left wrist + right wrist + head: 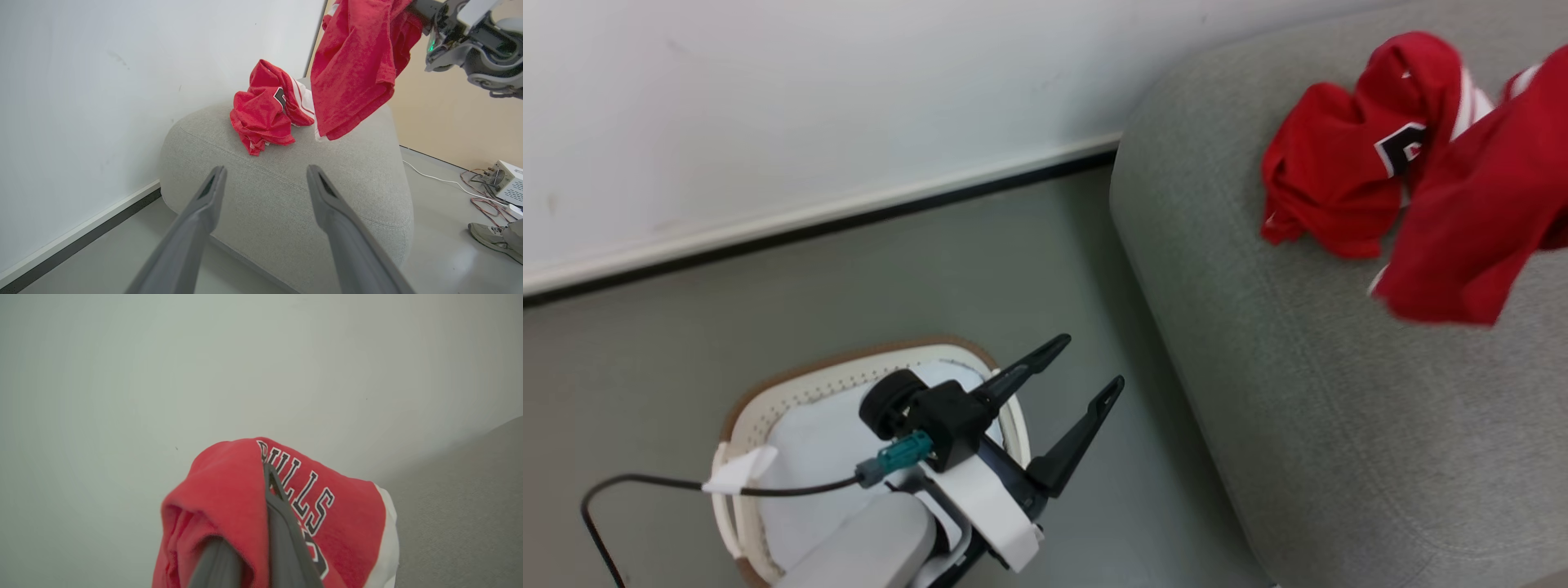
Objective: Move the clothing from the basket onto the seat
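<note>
The basket (849, 355) sits right beneath the left gripper (1089, 361), whose jaws are spread wide and hold nothing. What shows of the basket past the arm is just white lining. Ahead of that gripper and to its right is the seat (1298, 425), with one jersey (1331, 180) crumpled on it. Just right of that one, the second jersey (1478, 220) hangs above the seat from the right gripper (255, 522), clamped tight on its fabric. By the look of it, only lowering and letting go remains.

Right gripper (253, 539) clamping red jersey (351, 514), grey seat (470, 506), pale wall (163, 375)
</note>
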